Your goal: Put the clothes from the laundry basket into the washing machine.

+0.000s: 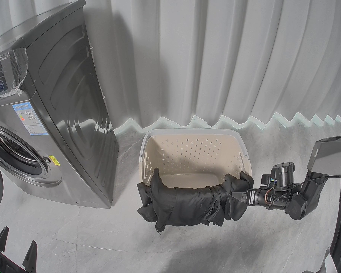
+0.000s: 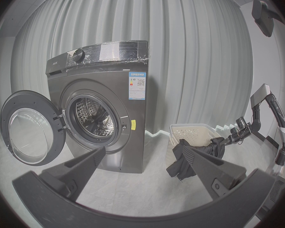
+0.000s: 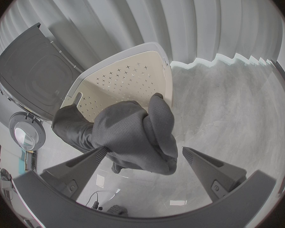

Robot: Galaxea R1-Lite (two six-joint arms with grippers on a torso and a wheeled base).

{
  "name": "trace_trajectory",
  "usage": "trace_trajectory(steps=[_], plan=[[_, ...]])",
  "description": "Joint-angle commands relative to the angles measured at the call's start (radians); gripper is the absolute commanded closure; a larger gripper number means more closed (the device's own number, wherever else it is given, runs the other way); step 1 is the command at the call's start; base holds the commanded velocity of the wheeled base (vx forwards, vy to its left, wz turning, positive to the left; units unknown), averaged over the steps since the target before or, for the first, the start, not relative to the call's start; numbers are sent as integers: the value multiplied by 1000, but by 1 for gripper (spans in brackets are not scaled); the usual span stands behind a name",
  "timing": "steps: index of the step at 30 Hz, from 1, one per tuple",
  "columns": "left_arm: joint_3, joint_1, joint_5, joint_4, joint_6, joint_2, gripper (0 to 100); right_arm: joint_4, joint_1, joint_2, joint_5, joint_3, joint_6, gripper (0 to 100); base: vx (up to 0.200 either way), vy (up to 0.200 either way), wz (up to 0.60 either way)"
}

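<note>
A black garment (image 1: pixel 185 205) hangs over the near rim of the white laundry basket (image 1: pixel 195 132), which stands on the floor right of the grey washing machine (image 1: pixel 68 95). My right gripper (image 1: pixel 239 198) is at the garment's right end, open, with the bunched cloth (image 3: pixel 139 133) between its spread fingers (image 3: pixel 96 157). The left gripper (image 1: pixel 15 247) is low at the near left, open and holding nothing; its view faces the machine's drum (image 2: pixel 93 117) and the swung-open door (image 2: pixel 31 127). In that view the garment (image 2: pixel 186 157) and basket (image 2: pixel 193 133) sit to the machine's right.
White curtains (image 1: pixel 216 50) hang behind the basket and machine. Bare grey floor (image 1: pixel 102 239) lies between the basket, the machine front and me. The open door juts out on the machine's left side.
</note>
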Motion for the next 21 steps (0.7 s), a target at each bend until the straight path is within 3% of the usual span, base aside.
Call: trace_trajectory(steps=[1,11,12,21], plan=[[16,0,0,0,0,-18,0,-16,0,51,1,-30,-2,0,0,0,0],[16,0,0,0,0,-18,0,-51,0,82,-1,-56,-8,0,0,0,0],[16,0,0,0,0,-18,0,-57,1,82,-1,-55,-8,100,0,0,0],[16,0,0,0,0,-18,0,-91,3,77,1,-27,-8,100,0,0,0]])
